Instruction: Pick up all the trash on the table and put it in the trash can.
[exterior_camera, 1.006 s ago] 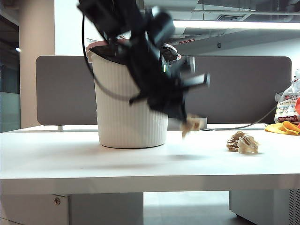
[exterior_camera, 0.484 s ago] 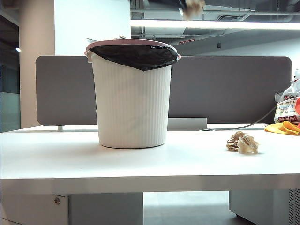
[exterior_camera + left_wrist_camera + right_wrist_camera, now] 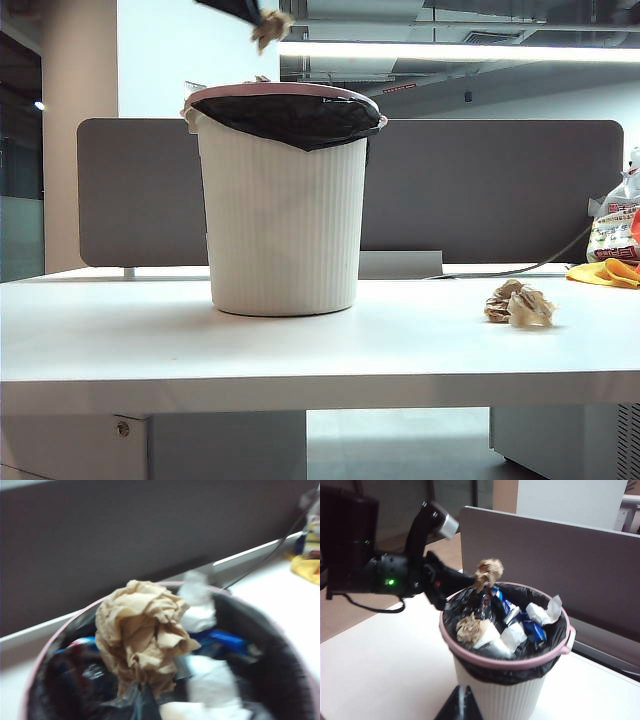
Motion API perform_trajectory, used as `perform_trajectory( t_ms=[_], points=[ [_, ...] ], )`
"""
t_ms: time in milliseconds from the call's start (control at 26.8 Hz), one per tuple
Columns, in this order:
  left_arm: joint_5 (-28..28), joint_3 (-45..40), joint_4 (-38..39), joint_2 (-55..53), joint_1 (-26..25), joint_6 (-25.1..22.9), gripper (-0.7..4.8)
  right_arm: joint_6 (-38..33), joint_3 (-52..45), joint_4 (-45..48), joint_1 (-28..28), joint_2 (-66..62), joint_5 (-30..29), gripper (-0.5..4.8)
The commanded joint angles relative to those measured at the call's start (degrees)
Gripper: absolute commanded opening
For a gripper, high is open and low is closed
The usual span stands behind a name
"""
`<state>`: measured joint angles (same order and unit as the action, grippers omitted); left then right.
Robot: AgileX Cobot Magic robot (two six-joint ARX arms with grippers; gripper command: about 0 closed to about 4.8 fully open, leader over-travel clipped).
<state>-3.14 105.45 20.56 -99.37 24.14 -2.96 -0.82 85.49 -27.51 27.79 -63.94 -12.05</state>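
White desk surface is filling the lower half of the exterior view, with a grey partition panel [image 3: 500, 190] running behind it. On the table [image 3: 300, 350] the trash can [image 3: 283, 200] is standing left of centre, its black liner folded over the pinkish rim.

At the top of that frame, left of centre, the left gripper [image 3: 258, 16] is pinching a crumpled ball of tan paper [image 3: 270, 26], which is hanging directly above the bin's mouth and clear of the rim. The right wrist view is confirming this: the held ball [image 3: 488, 572] is sitting over the far side of the opening, so the drop lies straight down from the fingertips, and letting go looks like the next move.

The right gripper [image 3: 459, 705] is showing only as a dark tip at the bottom edge of its own view, fingers pressed together on nothing, hovering near the bin.

A second paper ball [image 3: 518, 303] is lying on the table at lower right, well apart from the bin, probably nearer the right arm.
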Motion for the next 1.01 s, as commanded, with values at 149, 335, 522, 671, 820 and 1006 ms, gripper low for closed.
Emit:
perform_trajectory(
  t_ms=[149, 335, 522, 671, 820, 1006],
  points=[
    [6.99, 0.11, 1.05, -1.14, -2.73, 0.37, -0.06, -0.31, 3.69, 0.83, 0.04, -4.04, -0.44, -0.02],
    [8.52, 0.04, 2.03, -1.14, -2.62, -0.24, 4.34, -0.68, 3.69, 0.15, 0.04, -4.39, -0.94, -0.02],
    [8.48, 0.04, 2.01, -1.11, -2.54, -0.02, 4.79, -0.68, 3.69, 0.15, 0.04, -4.24, -0.94, -0.01],
    [8.61, 0.09, 2.12, -0.87, -2.56, 0.48, 4.79, -0.68, 3.69, -0.59, 0.04, -4.24, -0.96, -0.02],
    [13.46, 0.09, 2.03, 0.70, -1.09, 1.03, 4.79, -0.59, 3.69, -2.14, 0.04, -3.72, 0.07, -0.02],
    [18.53, 0.15, 1.18, 1.53, 4.33, 2.93, 4.79, 1.05, 3.69, -6.86, 0.04, -0.59, 8.31, -0.02]
  ],
)
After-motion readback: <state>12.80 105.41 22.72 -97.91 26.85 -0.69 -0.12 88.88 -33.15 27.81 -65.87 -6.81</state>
